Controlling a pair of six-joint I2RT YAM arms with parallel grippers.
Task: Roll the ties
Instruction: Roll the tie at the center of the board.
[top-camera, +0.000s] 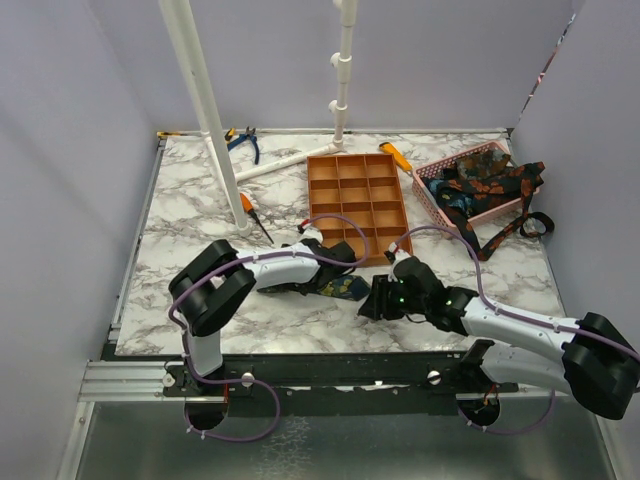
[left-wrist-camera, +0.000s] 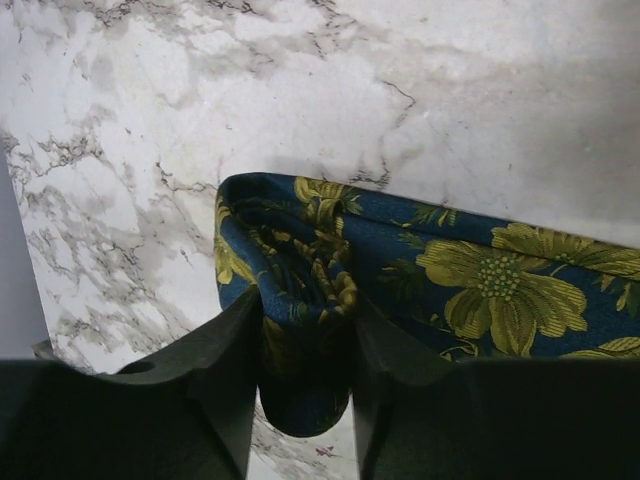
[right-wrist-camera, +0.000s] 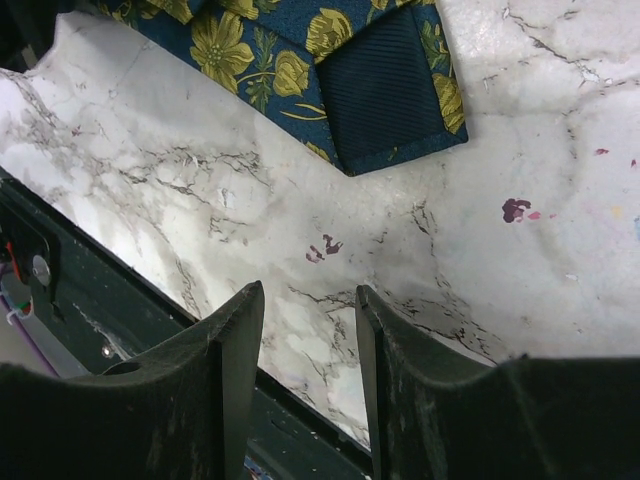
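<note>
Inside pink basket (top-camera: 424, 196), ties (top-camera: 480, 180) lie heaped.

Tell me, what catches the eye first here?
A blue tie with big yellow flowers, pinched in the left hand near the front of the marble table. Beyond it sits an orange tray, and at the back right a pink basket heaped with more ties.

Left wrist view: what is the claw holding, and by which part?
The left claw pinches the navy floral tie by a bunched fold of fabric; the right claw holds nothing.
</note>
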